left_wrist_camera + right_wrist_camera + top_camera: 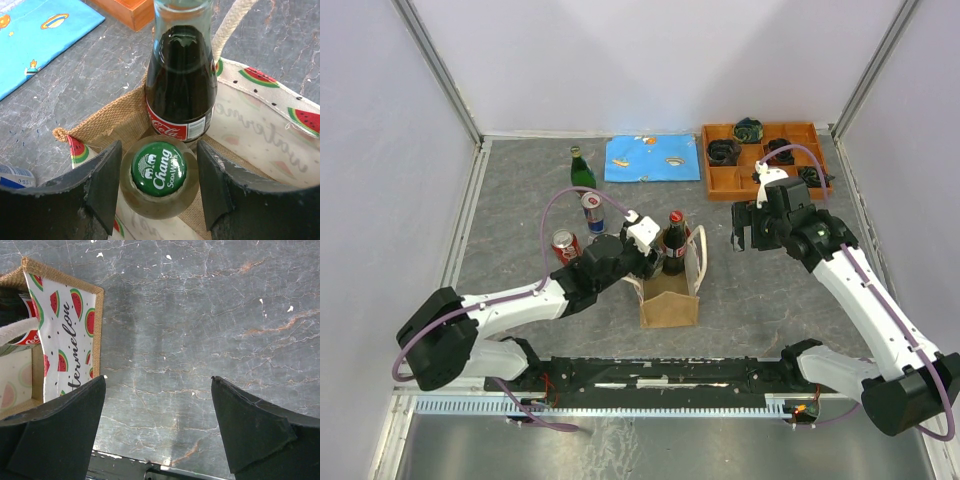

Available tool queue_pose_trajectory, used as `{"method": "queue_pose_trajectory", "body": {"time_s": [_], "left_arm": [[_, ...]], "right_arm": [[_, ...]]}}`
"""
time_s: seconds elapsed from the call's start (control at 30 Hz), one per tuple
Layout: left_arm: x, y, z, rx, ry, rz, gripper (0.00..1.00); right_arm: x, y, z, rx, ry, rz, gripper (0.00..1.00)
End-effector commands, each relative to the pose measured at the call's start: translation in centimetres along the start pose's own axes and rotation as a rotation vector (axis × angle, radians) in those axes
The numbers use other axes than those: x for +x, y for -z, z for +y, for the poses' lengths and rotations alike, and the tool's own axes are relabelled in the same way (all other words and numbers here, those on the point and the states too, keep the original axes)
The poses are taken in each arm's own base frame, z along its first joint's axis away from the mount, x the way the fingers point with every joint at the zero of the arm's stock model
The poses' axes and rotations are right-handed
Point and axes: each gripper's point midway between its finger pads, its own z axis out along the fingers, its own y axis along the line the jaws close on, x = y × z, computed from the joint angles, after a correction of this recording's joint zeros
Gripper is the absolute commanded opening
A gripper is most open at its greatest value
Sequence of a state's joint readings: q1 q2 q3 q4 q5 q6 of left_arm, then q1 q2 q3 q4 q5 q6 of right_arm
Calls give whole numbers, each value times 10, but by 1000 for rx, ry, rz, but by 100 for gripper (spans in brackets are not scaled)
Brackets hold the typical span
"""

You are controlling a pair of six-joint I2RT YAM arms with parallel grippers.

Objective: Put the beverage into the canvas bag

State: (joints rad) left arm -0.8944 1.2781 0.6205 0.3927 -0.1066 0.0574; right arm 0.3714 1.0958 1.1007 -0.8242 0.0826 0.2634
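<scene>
Over grey table (520, 205), clamping soda-water bottle (158, 172) with left gripper (159, 160) inside canvas bag (112, 120) (cola bottle (180, 85) just beside); holding right gripper (157, 381) spread, empty

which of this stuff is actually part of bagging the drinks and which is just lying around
In the job: tan canvas bag with watermelon lining; clear soda water bottle with green cap, held by the left gripper; dark cola bottle with red label, already in the bag; likely next: green glass bottle, blue-silver can, red can.
Lying about: blue printed cloth; orange compartment tray.
</scene>
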Motion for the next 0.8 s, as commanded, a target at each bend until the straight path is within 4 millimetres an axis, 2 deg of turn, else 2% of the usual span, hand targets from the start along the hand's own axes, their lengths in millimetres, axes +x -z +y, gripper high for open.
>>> {"method": "queue_pose_trajectory", "body": {"time_s": [0.0, 0.57, 0.6, 0.63, 0.7, 0.77], "left_arm": [[-69, -2, 13, -65, -6, -257, 3], [-19, -9, -9, 38, 25, -131, 3], [-17, -9, -10, 46, 23, -122, 8], [-17, -9, -12, 53, 21, -117, 18], [-17, -9, -13, 60, 19, -111, 44], [-16, -9, -13, 64, 17, -106, 64]], "right_arm": [[-8, -2, 3, -11, 6, -24, 94], [-7, -4, 3, -10, 6, -15, 94], [-6, -4, 3, -11, 6, -14, 94], [-7, -4, 4, -12, 6, -16, 94], [-7, -4, 4, -12, 6, -14, 94], [-7, -4, 4, -12, 6, -15, 94]]}}
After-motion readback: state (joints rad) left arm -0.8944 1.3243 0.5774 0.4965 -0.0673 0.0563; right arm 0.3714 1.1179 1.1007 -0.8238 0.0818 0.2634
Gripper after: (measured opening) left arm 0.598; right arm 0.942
